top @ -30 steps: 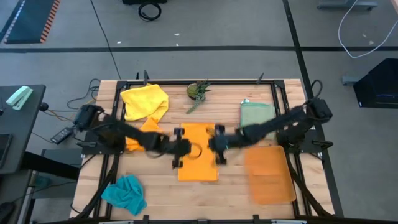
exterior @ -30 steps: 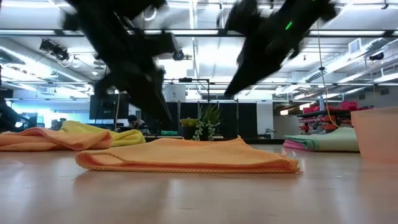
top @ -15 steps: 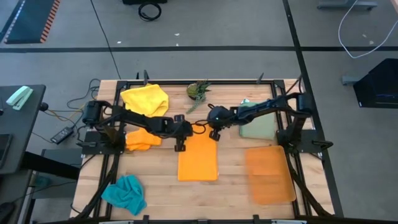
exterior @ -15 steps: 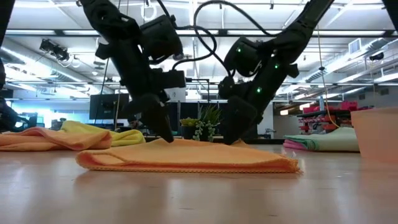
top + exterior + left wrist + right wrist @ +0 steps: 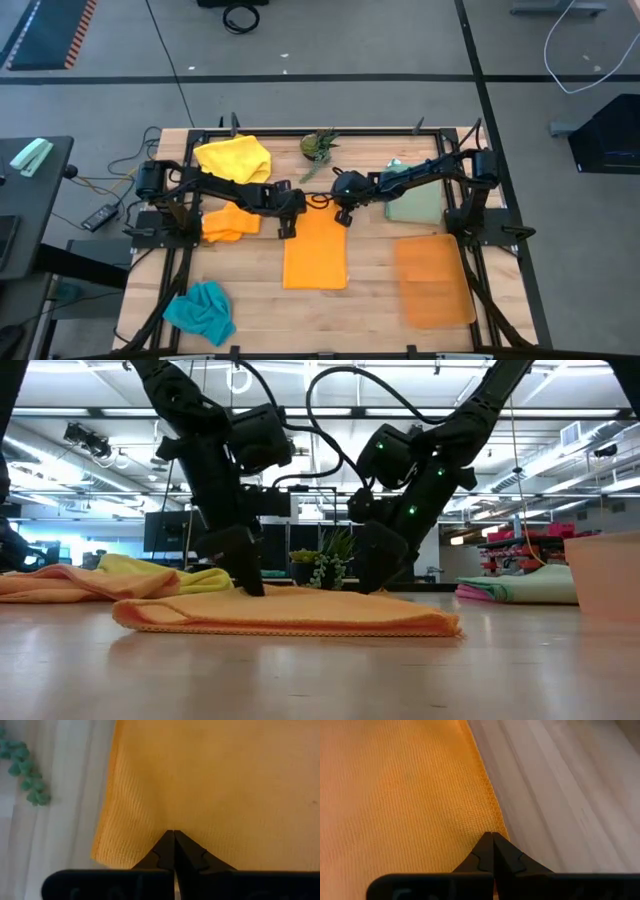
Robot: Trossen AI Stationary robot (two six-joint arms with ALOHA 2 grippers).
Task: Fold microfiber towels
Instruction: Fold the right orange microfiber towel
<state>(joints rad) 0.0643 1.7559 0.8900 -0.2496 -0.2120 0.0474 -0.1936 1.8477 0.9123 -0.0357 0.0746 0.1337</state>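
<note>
Towel, orange (image 5: 316, 250): lies flat at centre of the high view, folded to a tall rectangle, long edges running up and down the frame. In the low view it sits as a low flat pad (image 5: 290, 615) across the middle.

Left gripper (image 5: 287, 222): at the towel's upper left corner in the high view, fingers pressed together, tips down on the cloth (image 5: 172, 851). Whether cloth is pinched between them cannot be told; the wrist view shows the tips on the fabric near its corner.

Right gripper (image 5: 343, 214): at the upper right corner, likewise closed narrow, tips on the edge (image 5: 492, 851) where cloth meets wood.

Other towels: yellow (image 5: 234, 160) upper left; second orange (image 5: 232, 222) left of centre; teal (image 5: 201, 310) lower left; pale green (image 5: 414, 192) upper right, partly under the right arm.

Other items: bin (image 5: 433, 278) lower right; plant (image 5: 318, 146) top centre; table (image 5: 370, 300).

Step in hand, judged: pressing and straightening the towel's top end with shut fingers. To do a further fold well:
- both grips should be equally deep, catching all layers;
- lift level, both arms together, so the edge stays straight;
- carry toward the bottom of the frame and land edge on edge;
- avoid dragging the lower half across the wood.
</note>
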